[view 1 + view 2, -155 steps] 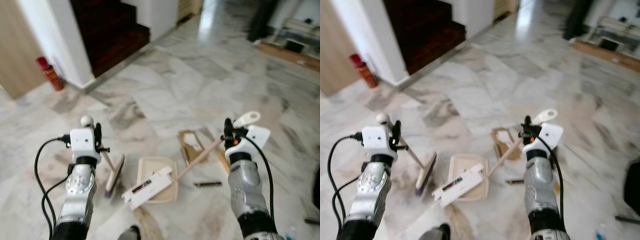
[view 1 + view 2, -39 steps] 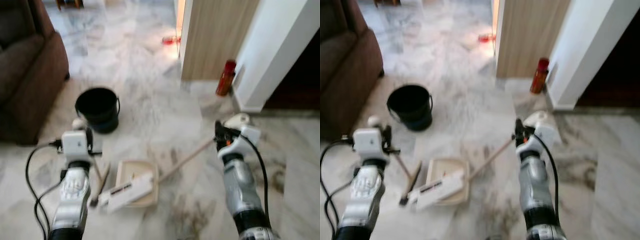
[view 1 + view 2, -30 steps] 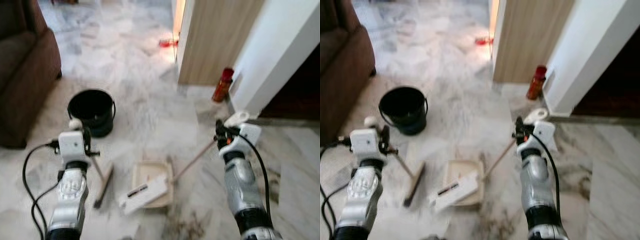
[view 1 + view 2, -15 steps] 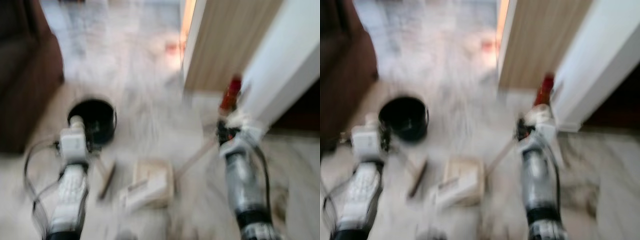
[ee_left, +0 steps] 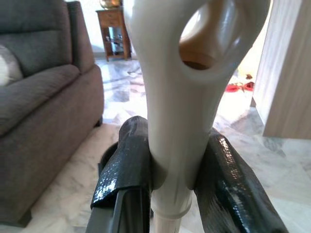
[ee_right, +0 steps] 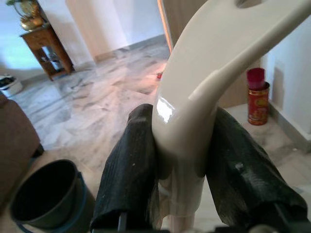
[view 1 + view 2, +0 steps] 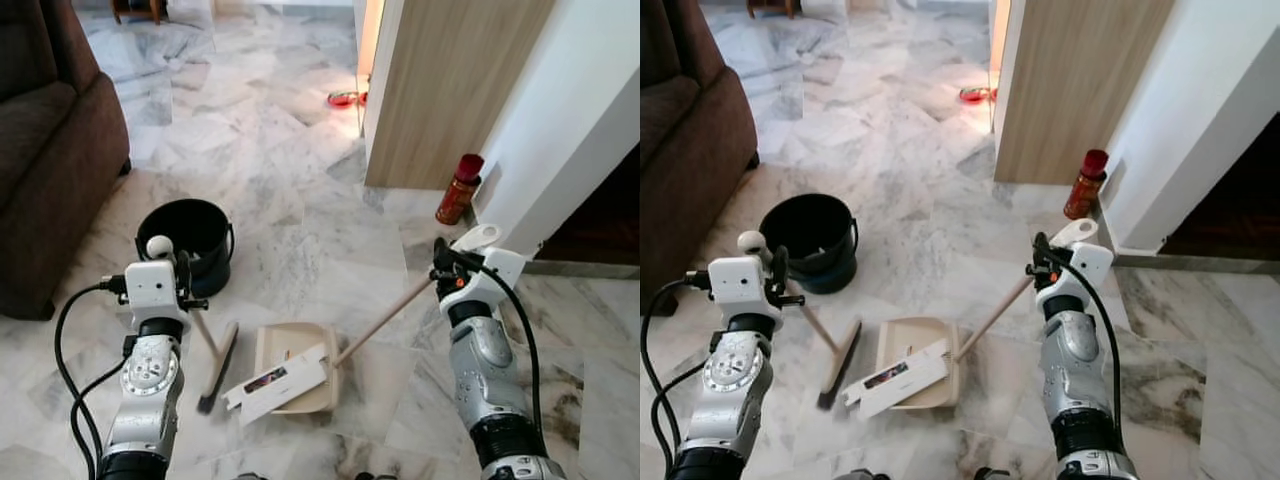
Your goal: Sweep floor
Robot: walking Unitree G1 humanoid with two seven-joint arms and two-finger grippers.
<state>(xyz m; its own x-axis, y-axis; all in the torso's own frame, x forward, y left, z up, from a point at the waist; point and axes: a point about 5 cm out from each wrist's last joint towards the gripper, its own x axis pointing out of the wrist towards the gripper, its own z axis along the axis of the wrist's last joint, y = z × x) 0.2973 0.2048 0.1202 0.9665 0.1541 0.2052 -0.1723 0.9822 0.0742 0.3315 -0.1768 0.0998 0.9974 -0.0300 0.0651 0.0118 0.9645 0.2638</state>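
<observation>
Left gripper has its fingers clamped on the broom handle; right gripper grips the dustpan handle. Both rest on the marble floor near the black bucket.

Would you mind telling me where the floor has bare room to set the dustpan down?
Bare marble lies between the black bucket and the wooden partition, and beside the sofa. It is crowded where dustpan and broom sit between the grippers.

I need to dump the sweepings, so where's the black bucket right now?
The black bucket stands on the floor ahead on the robot's left, beside the sofa, just beyond the left gripper.
</observation>
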